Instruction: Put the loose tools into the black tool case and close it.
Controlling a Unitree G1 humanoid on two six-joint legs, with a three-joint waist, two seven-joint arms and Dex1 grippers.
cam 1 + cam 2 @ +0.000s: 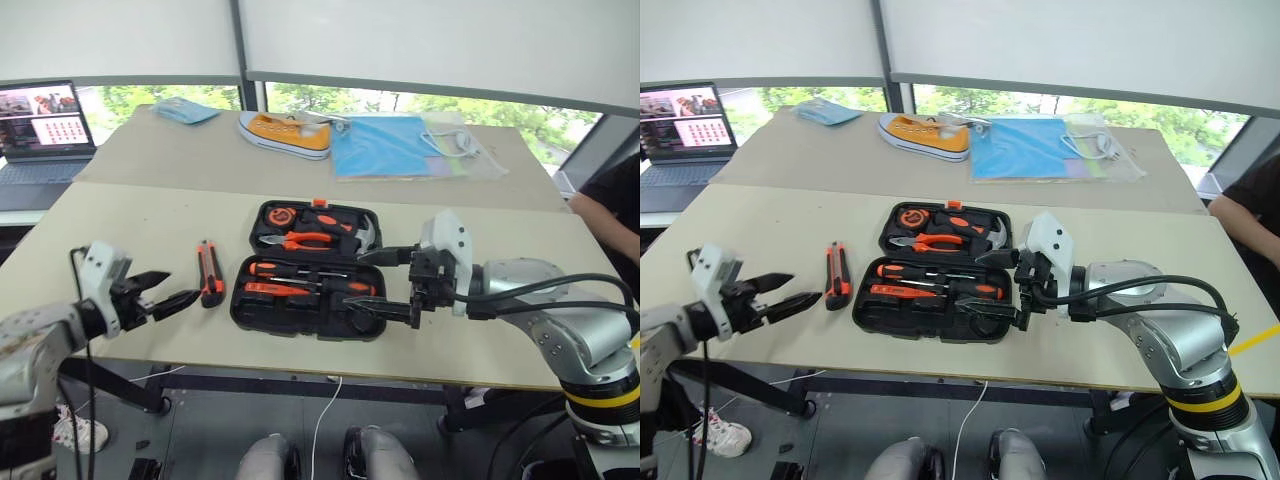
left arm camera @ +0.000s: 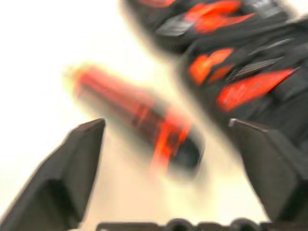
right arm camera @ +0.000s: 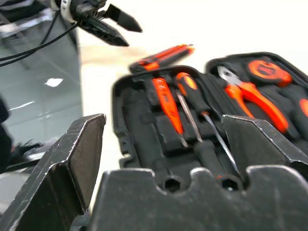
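Note:
The black tool case [image 1: 262, 300] lies open mid-table, with two orange-and-black screwdrivers [image 1: 300, 290] in its near half. Orange pliers [image 1: 300, 240] and a hammer [image 1: 365, 235] sit in the far half. An orange-black utility knife [image 1: 208, 273] lies on the table just left of the case. My left gripper [image 1: 180, 287] is open, near the table's front edge, left of the knife and pointing at it. In the left wrist view the knife [image 2: 144, 125] lies beyond the spread fingers [image 2: 72, 173]. My right gripper [image 1: 357, 283] hangs open over the case's right end, holding nothing.
A laptop [image 1: 45, 130] stands at the far left. On the rear table are a yellow shoe [image 1: 285, 133], a blue folder [image 1: 385, 145] and a blue cloth [image 1: 185, 110]. A person's arm [image 1: 610, 210] is at the right edge. The table's front edge runs just below the case.

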